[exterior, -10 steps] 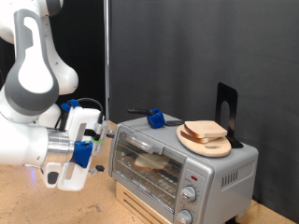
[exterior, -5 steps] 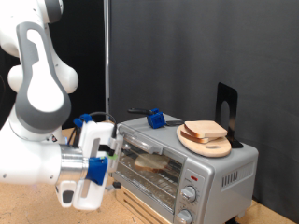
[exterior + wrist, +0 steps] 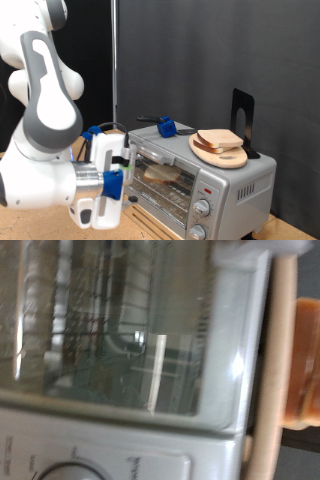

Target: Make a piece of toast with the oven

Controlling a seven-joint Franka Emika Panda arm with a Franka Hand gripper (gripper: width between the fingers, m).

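Note:
The silver toaster oven [image 3: 225, 185] stands at the exterior view's right, its glass door [image 3: 160, 172] looking closed. One bread slice [image 3: 163, 176] lies on the wire rack behind the glass. Two more slices rest on the round wooden plate [image 3: 228, 157] on the oven's top. My gripper [image 3: 113, 186], with black fingertips, hangs close in front of the oven door's left end and holds nothing that shows. The blurred wrist view shows the glass door [image 3: 120, 330], a knob [image 3: 58, 472], the plate's edge [image 3: 283, 350] and bread [image 3: 306, 360]; no fingers show there.
A blue-and-black tool [image 3: 164, 127] lies on the oven's top at the back. A black stand [image 3: 242, 118] rises behind the plate. The oven sits on a wooden board [image 3: 150, 218] over the table. A dark curtain fills the background.
My arm has shifted a little towards the exterior view's right, keeping the gripper by the oven door's left end.

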